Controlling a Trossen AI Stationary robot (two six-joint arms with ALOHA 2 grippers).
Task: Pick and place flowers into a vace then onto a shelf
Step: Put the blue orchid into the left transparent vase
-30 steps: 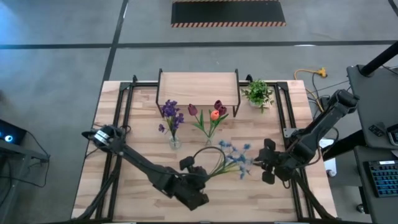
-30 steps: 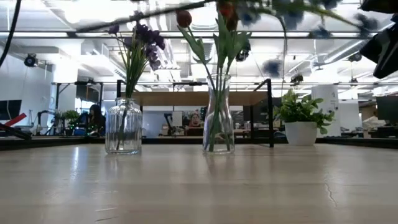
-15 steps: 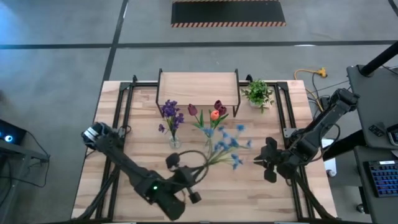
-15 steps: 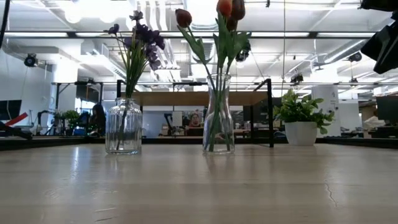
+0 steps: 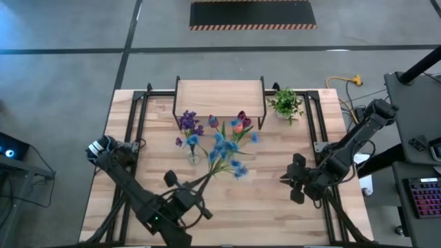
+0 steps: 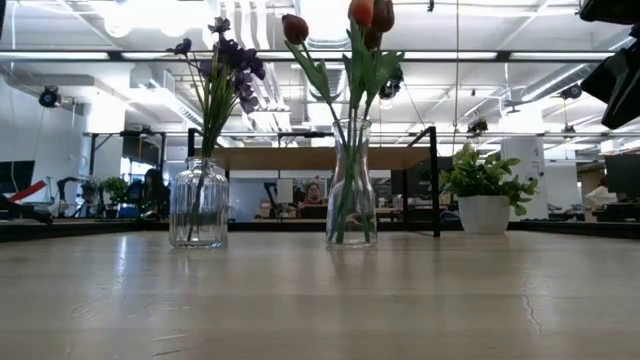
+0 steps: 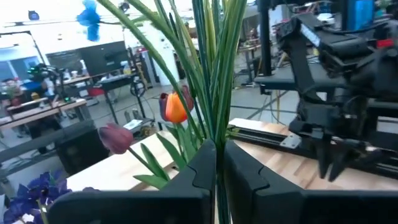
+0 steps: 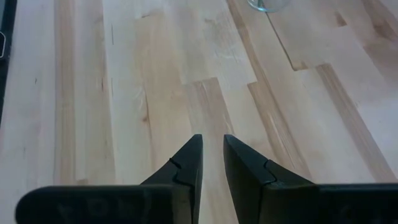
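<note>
My left gripper hovers over the table's near middle, shut on the green stems of the blue flowers. Their blooms reach up and away over two glass vases. One vase holds the purple cluster. The other vase holds dark red tulips and an orange bud. The wooden-topped shelf stands by the far edge behind the vases. My right gripper waits open at the near right, above bare wood, touching nothing. My left gripper pinches the blue flowers' bundled stems between its two fingers, near the stems' lower end. It comes from the table's near left. The bunch is lifted clear and slants away from the gripper toward the vases, blooms foremost.
A leafy potted plant sits at the far right beside the shelf. Black rails run along both sides of the tabletop. Bare wood lies across the near half of the table, between the two arms. People sit in the room beyond the table.
My left gripper has drawn back toward the table's left, still shut on the stems. The blue flowers have swung with it from in front of my right gripper, leftward and toward the far edge, until their blooms hang over the vases. They have also left the low view.
</note>
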